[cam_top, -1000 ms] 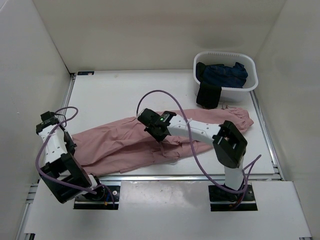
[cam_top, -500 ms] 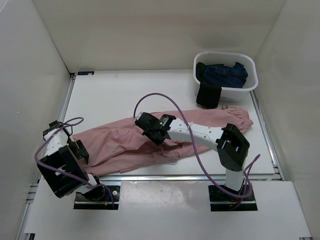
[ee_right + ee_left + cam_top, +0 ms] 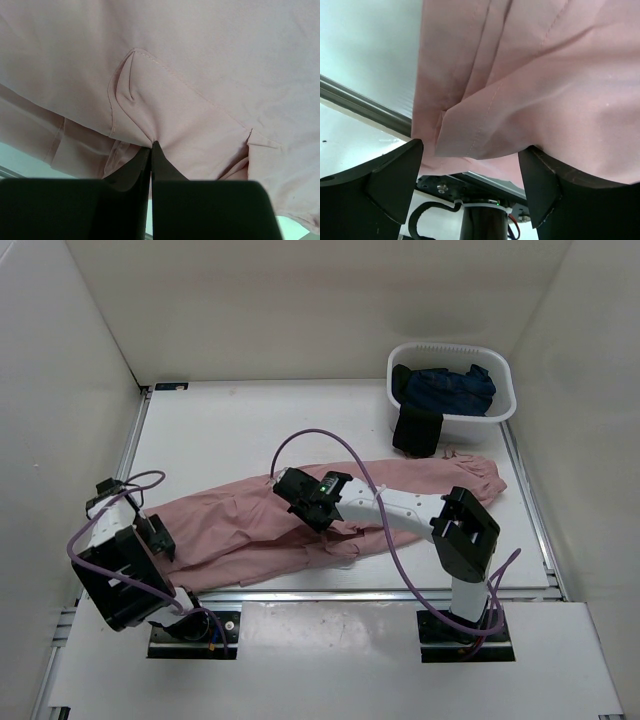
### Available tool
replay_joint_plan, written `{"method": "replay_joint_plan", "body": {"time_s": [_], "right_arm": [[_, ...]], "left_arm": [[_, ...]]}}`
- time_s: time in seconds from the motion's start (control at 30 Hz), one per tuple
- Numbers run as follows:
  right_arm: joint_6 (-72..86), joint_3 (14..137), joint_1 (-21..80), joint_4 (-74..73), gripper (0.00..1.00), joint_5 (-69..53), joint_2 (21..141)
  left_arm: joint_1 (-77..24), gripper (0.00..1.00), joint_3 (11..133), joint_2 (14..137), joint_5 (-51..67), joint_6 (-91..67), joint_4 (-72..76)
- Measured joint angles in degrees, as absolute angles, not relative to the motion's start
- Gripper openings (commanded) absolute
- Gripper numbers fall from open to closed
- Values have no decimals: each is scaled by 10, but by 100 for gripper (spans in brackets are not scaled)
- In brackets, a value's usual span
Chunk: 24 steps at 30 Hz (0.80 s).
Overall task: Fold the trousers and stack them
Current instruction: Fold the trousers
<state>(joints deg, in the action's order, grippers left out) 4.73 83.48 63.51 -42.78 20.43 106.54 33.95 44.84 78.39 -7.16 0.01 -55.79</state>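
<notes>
Pinching a fold of the trousers (image 3: 210,60), my right hand (image 3: 151,150) is clamped tight, its 2 fingers (image 3: 132,172) pressed together with pink cloth caught at their tips, just below a stitched seam (image 3: 190,88). From overhead that hand sits near the middle of the table (image 3: 230,430), holding up the mid part of the garment.

The trousers lie spread across the table from about 8 o'clock to 3 o'clock, the gathered end at 3 o'clock and the leg ends at 8 o'clock, close to the near edge. The cloth is rumpled around my right hand, with loose folds running toward 6 o'clock.

My left hand (image 3: 470,146) is at 8 o'clock, at the leg ends, with its fingers (image 3: 385,180) spread wide. A folded hem of the pink leg lies in the gap between them, unclamped, its edge reaching each finger's inner side.

At 1 o'clock stands a white basket (image 3: 505,405) holding dark blue clothes (image 3: 450,388). A black garment (image 3: 415,430) hangs over its near rim, its lower edge just beside the trousers' gathered end.
</notes>
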Motion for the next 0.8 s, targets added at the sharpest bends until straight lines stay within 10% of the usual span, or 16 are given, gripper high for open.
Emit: {"method": "replay_joint_plan", "body": {"time_s": [0.2,0.37,0.8], "right_arm": [[48,835,635,-426,0,203,1065],[49,835,635,-426,0,202,1065],[55,835,641,-449,0,207,1007]], "left_arm": [[340,71,448,783,-73,0,-543],[340,14,448,786,-50,-1,-534],[394,14,596,759,-23,0,-644]]}}
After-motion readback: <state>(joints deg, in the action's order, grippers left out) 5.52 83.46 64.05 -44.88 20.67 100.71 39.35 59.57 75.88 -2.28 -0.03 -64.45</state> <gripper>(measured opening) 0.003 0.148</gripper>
